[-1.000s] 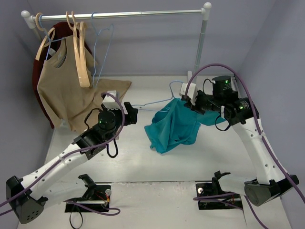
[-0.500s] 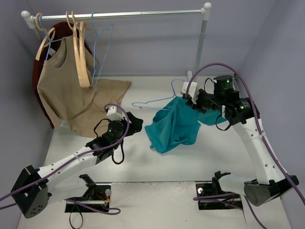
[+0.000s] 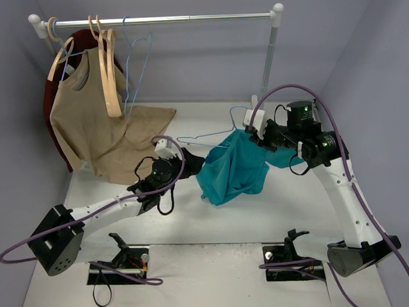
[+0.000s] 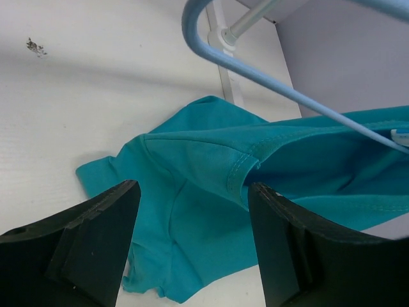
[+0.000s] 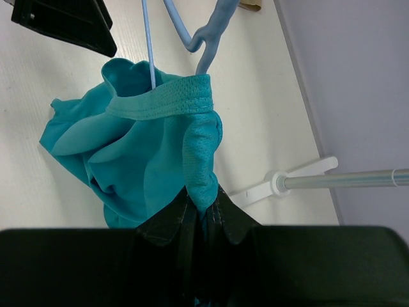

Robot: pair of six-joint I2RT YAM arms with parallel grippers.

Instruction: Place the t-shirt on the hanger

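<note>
T-shirt between left tool and right tool, hanger partly inside it, clothes rail behind.

We read no text, label, brand, number or sign in any of the three views. No marking is legible at this resolution.
</note>
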